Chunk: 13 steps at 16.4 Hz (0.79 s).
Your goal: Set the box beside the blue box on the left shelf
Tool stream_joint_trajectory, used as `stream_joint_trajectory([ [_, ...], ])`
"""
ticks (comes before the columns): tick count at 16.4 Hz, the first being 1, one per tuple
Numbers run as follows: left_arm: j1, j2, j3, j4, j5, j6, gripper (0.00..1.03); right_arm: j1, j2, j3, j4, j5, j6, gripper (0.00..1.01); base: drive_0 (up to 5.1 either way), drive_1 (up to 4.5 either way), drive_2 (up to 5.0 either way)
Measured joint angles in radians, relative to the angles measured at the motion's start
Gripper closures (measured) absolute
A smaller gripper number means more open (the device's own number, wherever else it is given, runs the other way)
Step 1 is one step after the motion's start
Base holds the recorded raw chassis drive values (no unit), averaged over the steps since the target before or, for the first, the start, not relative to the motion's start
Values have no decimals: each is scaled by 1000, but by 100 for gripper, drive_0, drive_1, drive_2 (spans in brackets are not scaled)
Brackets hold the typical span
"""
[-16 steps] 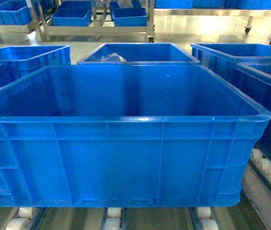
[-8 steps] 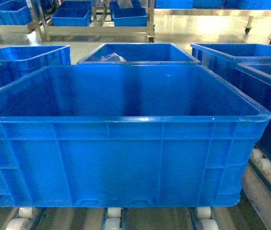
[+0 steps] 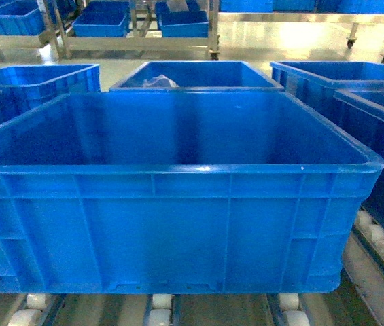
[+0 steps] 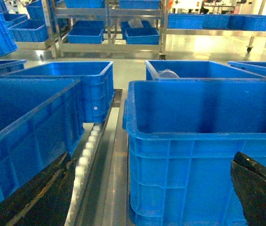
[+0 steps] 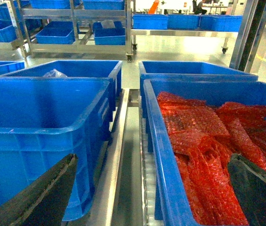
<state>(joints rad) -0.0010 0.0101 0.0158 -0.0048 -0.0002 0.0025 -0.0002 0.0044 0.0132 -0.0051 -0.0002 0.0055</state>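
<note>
In the head view one large blue box [image 3: 171,204] fills the middle of the frame, and four more blue crates stand around it: one at the upper left [image 3: 39,78], one behind it in the upper centre [image 3: 195,73] with something pale and crumpled inside, and two at the right edge, one behind the other [image 3: 327,75]. Three white rollers of the left shelf [image 3: 161,309] show in a row under the front wall of the box, at the bottom of the frame, so the box sits on the rollers. The box is open on top, with a thick rolled rim, ribbed outer walls and a glossy inside that shows nothing in it. In the left wrist view two dark fingers [image 4: 260,193] appear in the lower corners, far apart, with the left front corner of the box between them, and they hold nothing. In the right wrist view the two dark fingers [image 5: 34,197] are also wide apart in the lower corners; the crate at the right of that frame [image 5: 170,155] holds red crumpled bags [image 5: 203,136].
</note>
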Motion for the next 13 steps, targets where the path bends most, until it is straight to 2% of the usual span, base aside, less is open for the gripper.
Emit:
stream_joint_trajectory([
  [13, 0, 0, 0, 0, 0, 0, 5, 0, 0, 0, 0, 0, 0, 3, 0, 0, 0],
])
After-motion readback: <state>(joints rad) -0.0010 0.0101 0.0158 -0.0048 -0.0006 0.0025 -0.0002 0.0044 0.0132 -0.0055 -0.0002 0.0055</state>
